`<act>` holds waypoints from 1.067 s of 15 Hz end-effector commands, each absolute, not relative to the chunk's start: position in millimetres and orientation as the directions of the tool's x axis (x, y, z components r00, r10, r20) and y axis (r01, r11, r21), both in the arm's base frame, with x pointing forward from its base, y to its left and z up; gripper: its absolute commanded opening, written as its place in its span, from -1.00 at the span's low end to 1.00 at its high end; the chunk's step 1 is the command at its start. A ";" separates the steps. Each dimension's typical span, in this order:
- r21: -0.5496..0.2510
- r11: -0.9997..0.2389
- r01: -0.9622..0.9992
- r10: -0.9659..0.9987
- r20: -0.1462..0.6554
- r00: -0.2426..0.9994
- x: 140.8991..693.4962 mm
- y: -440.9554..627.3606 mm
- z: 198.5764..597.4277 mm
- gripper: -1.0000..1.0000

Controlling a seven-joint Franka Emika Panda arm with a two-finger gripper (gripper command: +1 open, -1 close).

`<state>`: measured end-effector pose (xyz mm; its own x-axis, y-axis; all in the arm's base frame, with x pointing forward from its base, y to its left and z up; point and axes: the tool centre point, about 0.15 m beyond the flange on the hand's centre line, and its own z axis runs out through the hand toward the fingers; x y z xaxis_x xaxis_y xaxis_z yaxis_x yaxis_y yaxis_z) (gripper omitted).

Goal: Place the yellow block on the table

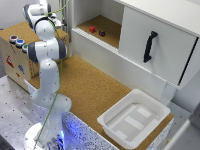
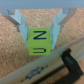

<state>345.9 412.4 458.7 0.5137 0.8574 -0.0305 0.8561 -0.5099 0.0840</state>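
Note:
In the wrist view my gripper (image 2: 42,35) is shut on the yellow block (image 2: 39,42), a small bright yellow cube with dark letters on its faces. The grey fingers (image 2: 23,26) press on it from both sides. Speckled brown cork lies under the block; the block is held well above it. In the exterior view the arm (image 1: 46,50) stands at the left of the table (image 1: 90,85) and reaches to the back left. There the gripper is hidden behind the arm's upper links and the yellow block does not show.
A white edge (image 2: 47,70) and a dark object (image 2: 70,62) lie close to the block. A white cabinet shelf holds a small red block (image 1: 92,29) and a dark round object (image 1: 102,33). A white tray (image 1: 134,117) and a button box (image 1: 17,42) stand on the table.

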 end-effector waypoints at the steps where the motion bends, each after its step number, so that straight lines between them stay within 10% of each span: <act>1: 0.048 -0.657 0.752 0.750 0.139 0.647 319.4 317.6 442.7 -1.00; 16: -0.001 -0.973 0.230 0.228 0.120 0.966 327.6 218.8 280.3 -1.00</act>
